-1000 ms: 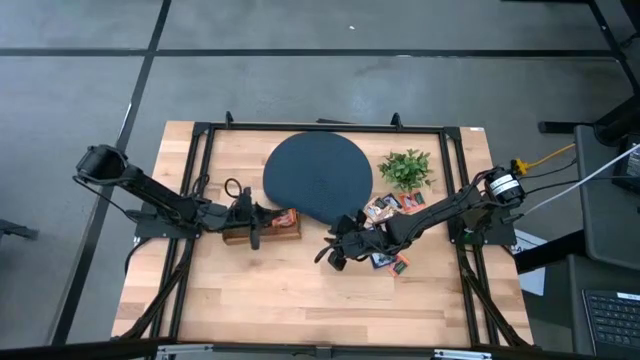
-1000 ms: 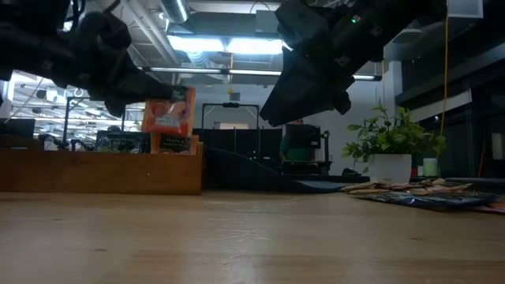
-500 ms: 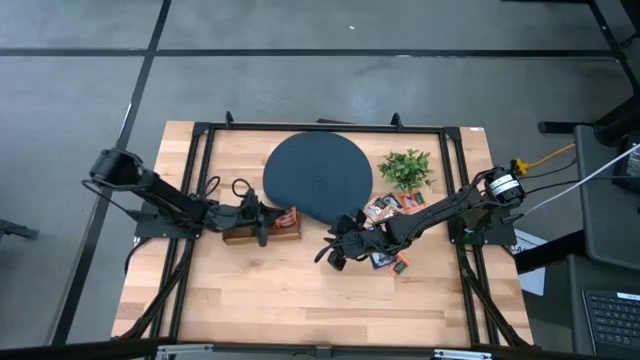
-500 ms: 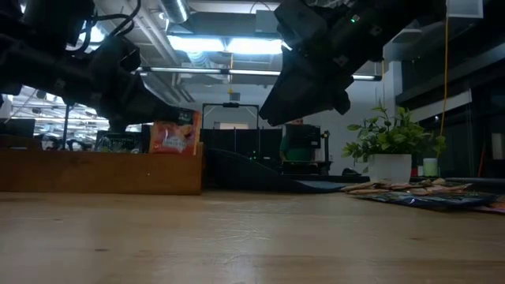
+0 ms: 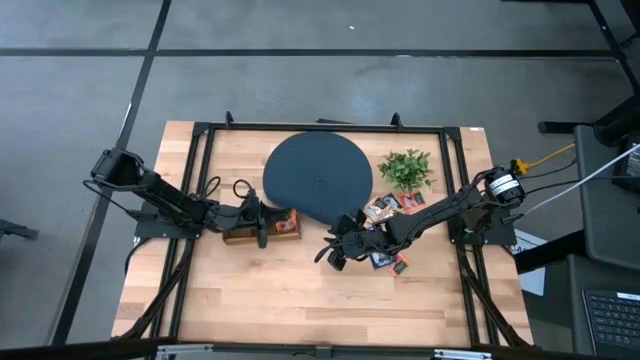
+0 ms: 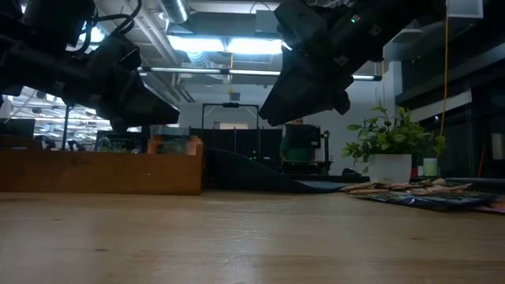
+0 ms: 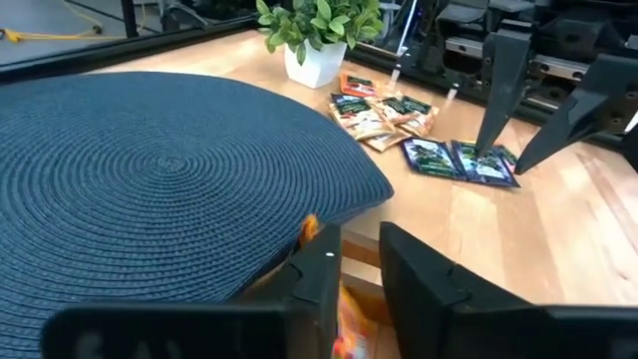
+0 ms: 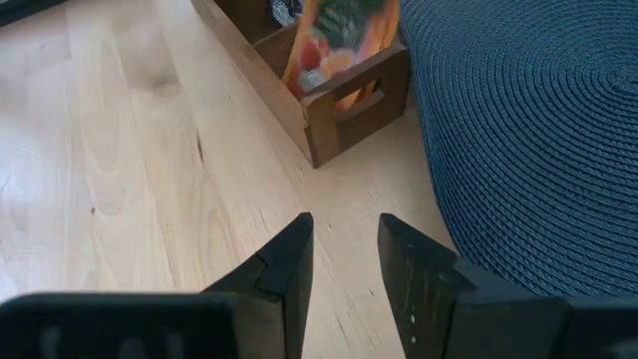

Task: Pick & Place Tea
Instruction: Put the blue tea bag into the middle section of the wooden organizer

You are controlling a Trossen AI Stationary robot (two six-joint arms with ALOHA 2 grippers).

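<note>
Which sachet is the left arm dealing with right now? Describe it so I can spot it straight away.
Start at the big round dark woven mat in the middle of the table, then go to the small wooden box at its lower-left edge. The orange-red tea sachet stands in the box's end compartment nearest the mat, at the left gripper. Some other sachets lie flat by the potted plant.

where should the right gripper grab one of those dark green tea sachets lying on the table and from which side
Probably by an exposed edge, coming from above. The dark green sachets lie flat on the wooden table, partly overlapping in the loose pile beside the plant. A flat packet gives fingers little to pinch, so the right gripper likely needs an outer, uncovered edge.
</note>
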